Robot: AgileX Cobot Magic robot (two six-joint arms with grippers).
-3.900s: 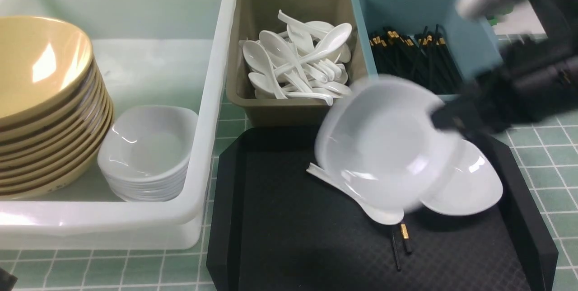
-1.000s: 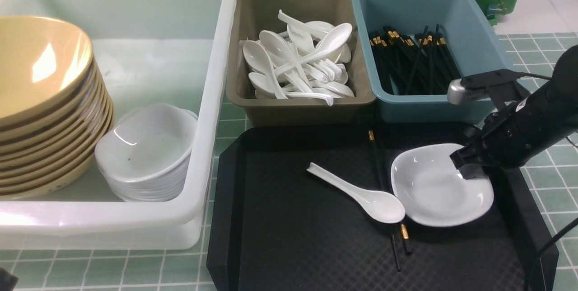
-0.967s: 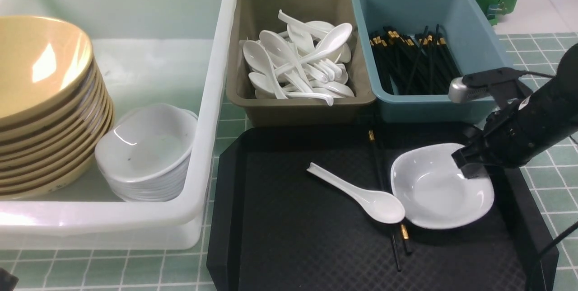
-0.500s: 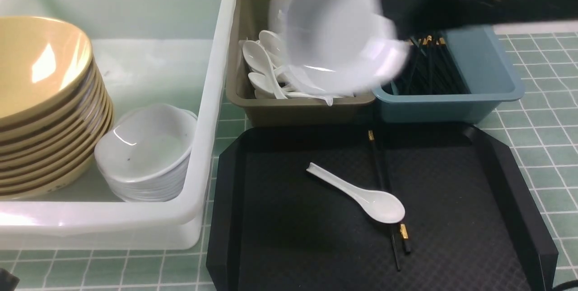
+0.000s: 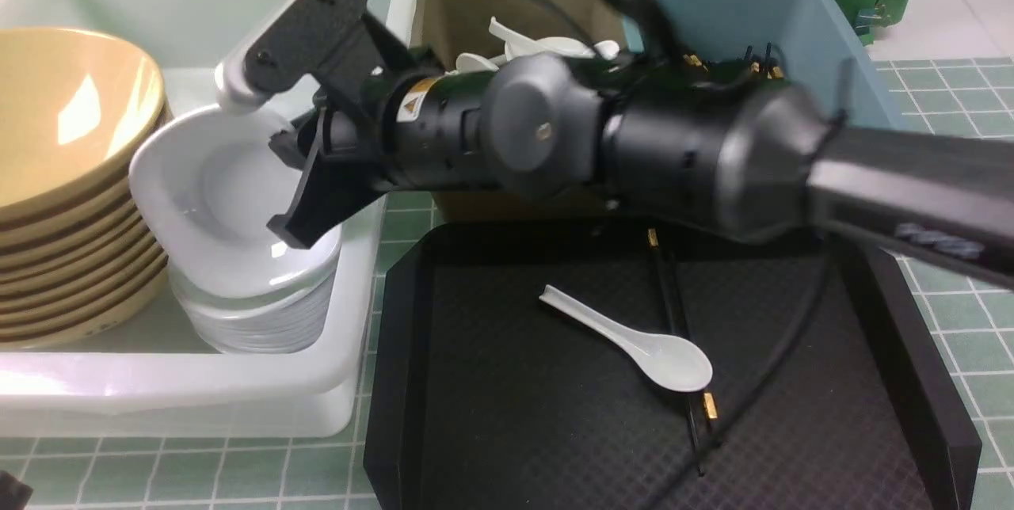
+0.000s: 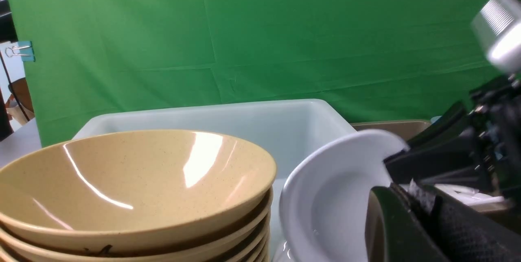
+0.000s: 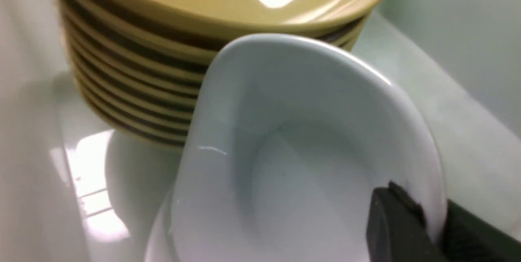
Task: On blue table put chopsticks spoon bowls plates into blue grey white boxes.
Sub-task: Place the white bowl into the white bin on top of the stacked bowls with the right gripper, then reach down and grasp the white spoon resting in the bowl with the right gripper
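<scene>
Currently held: the right gripper (image 5: 291,189) is clenched on the rim of one white plate (image 5: 214,193), with one finger inside the hollow and one outside.
Proof of grip: the right wrist view shows the plate (image 7: 285,152) with its rim pinched between the dark fingers (image 7: 401,221).
Plate's place: inside the white tub (image 5: 158,387), tilted over the plate stack (image 5: 253,320) and just beside the bowls (image 5: 63,122). Whether it touches the bowls I cannot tell.
Why a rim pinch: probably because a shallow glossy dish offers no other hold, and this grip leaves the underside free to nest on the stack.
Why tilted: likely so the low edge meets the stack first; it does not look seated yet.
Left gripper (image 6: 423,225): closed on nothing, parked by the tub.
Changed: a second ago this plate lies on the black tray (image 5: 515,415), touching the spoon. Half a second ago it is a blur above the grey-brown box (image 5: 451,11).
Unchanged: the spoon (image 5: 634,336) and chopsticks (image 5: 669,288) lie where they were on the tray, and the blue box (image 5: 792,27) is as it was.
</scene>
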